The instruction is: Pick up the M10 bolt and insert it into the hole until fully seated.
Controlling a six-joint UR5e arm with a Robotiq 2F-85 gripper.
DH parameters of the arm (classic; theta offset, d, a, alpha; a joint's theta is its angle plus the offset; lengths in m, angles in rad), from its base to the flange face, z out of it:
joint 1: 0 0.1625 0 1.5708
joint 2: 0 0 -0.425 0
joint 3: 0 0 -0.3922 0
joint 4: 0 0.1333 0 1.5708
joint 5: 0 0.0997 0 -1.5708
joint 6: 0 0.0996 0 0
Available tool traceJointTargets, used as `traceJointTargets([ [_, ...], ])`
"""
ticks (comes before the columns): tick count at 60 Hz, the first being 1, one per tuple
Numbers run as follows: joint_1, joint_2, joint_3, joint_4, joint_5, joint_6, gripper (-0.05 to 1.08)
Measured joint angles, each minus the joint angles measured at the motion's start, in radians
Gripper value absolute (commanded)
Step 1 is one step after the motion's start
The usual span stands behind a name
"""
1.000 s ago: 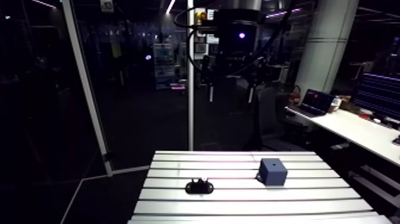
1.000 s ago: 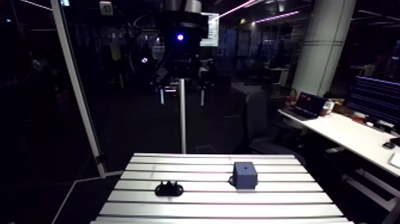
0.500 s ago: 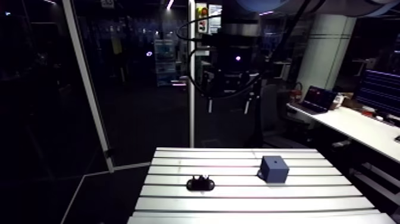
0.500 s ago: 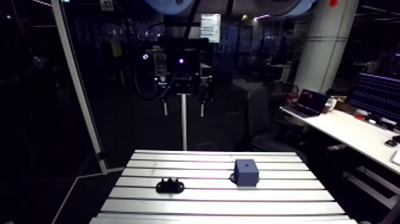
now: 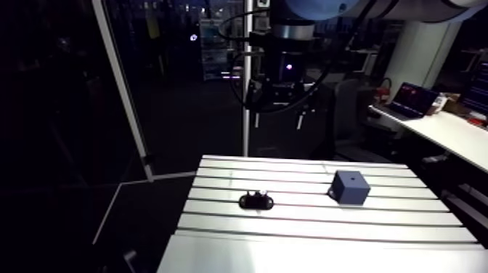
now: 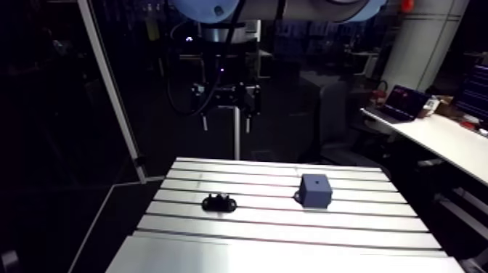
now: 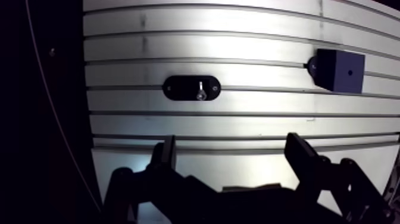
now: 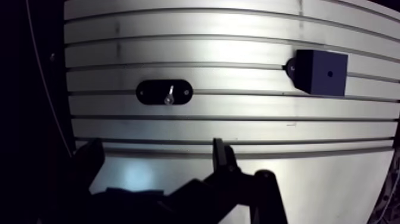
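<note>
The pincer [image 7: 233, 156] is opened wide, and nothing is between its 2 fingers [image 7: 168, 156]. In the arm view it hangs high above the desk [image 7: 238, 125], over the far edge, and it touches nothing.

The M10 bolt [image 7: 201, 90] lies in a black oval holder [image 7: 178, 88] on the desk. In the wrist view the bolt is a small bright piece near the middle of the holder; I cannot tell whether it lies flat or stands. The holder lies along 1 of the slots of the desk, ahead of the pincer and more to the side of 1 finger.

The blue block [image 7: 333, 67] stands on the desk well apart from the holder, ahead of the pincer and out beyond the other finger. It is square with the slots. On its top face there is 1 small dark hole [image 7: 350, 72], and nothing is in it. The bolt and the hole are well apart.
</note>
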Motion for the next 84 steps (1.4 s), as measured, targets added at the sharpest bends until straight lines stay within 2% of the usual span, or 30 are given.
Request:
traceJointTargets([
  [24, 0.042, 0.096, 0.0, -0.114, -0.018, 0.021, 0.01],
  [52, 0.052, 0.156, 0.037, -0.216, -0.021, 0.098, 0.01],
  [84, 0.053, 0.22, 0.042, -0.254, -0.021, 0.144, 0.01],
])
